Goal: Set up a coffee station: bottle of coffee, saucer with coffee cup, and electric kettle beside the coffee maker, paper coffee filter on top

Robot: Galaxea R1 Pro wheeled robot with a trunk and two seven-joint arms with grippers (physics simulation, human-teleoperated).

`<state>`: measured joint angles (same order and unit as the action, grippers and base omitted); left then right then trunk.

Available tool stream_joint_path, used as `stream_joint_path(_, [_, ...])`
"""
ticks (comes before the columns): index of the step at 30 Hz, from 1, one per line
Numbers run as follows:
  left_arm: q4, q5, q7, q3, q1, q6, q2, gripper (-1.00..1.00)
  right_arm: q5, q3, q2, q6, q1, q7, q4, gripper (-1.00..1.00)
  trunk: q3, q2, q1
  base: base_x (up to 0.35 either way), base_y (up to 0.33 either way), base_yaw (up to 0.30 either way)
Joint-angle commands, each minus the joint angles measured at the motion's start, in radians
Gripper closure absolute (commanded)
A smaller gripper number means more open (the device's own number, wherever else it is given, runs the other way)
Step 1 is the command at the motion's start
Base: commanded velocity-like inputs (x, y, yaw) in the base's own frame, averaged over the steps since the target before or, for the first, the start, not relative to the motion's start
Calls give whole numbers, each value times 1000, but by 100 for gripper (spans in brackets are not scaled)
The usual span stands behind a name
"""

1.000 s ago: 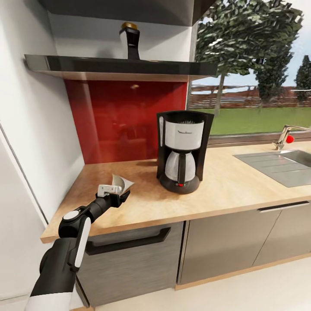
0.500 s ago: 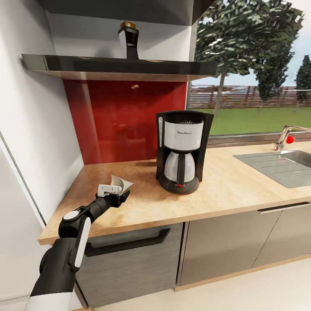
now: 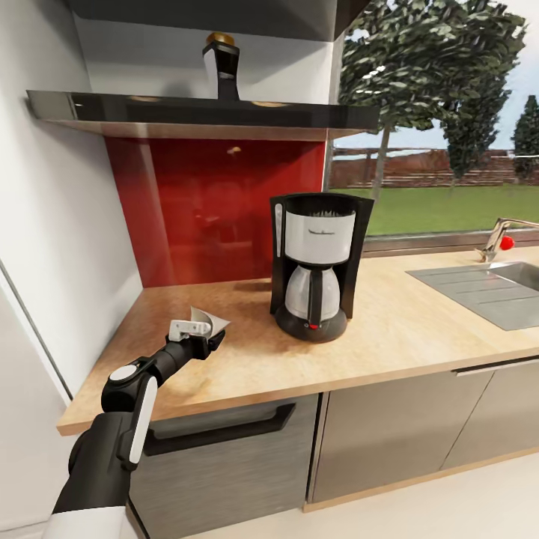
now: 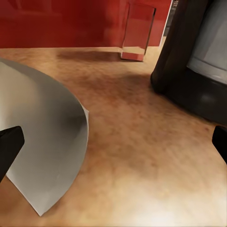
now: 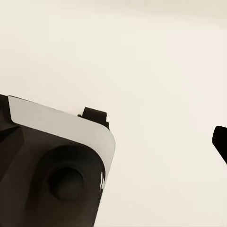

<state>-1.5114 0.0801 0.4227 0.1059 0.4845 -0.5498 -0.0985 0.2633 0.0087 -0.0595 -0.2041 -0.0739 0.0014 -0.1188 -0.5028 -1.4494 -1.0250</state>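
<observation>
Lower left of the head view, the left arm reaches up from the bottom edge and its left gripper (image 3: 203, 338) sits over the near left part of the kitchen countertop (image 3: 404, 329), low over the wood. The paper coffee filter (image 3: 205, 320) is right at the fingers, a pale cone standing up just above them. In the left wrist view the filter (image 4: 42, 146) curves across the left half of the frame, one dark fingertip (image 4: 9, 146) at the left edge against it and the other fingertip (image 4: 221, 142) far over at the right edge, so the jaws stand wide apart; whether the paper is actually pinched, I cannot tell.

Centre of the head view, the coffee maker (image 3: 318, 263) stands upright on the counter, well to the right of the filter, carafe in place with its black handle facing out. The wrist view catches its black base (image 4: 194, 80) in the upper right.

Upper left, the bottle of coffee (image 3: 221, 66) stands on the dark kitchen shelf (image 3: 224, 116), above the red backsplash (image 3: 217, 209). At the right edge lies a sink (image 3: 486, 288) with a tap (image 3: 500, 233).

The right wrist view gives one dark fingertip of the right gripper (image 5: 220, 141) at the right edge, over a pale blank surface, with a black and white part of the robot body (image 5: 52, 165) in the lower left; how far this gripper is open I cannot tell
</observation>
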Motion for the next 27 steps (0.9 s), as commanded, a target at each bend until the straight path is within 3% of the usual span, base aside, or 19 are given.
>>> stream_joint_path(1, [-1, 8, 10, 3, 1, -4, -1, -100, 4, 0, 0, -3, -1, 0, 1, -100, -1, -1, 0, 10, 0, 0])
stream_joint_path(27, [44, 10, 10, 3, 1, -4, -1, -100, 4, 0, 0, -3, -1, 0, 1, -100, -1, -1, 0, 16, 0, 0])
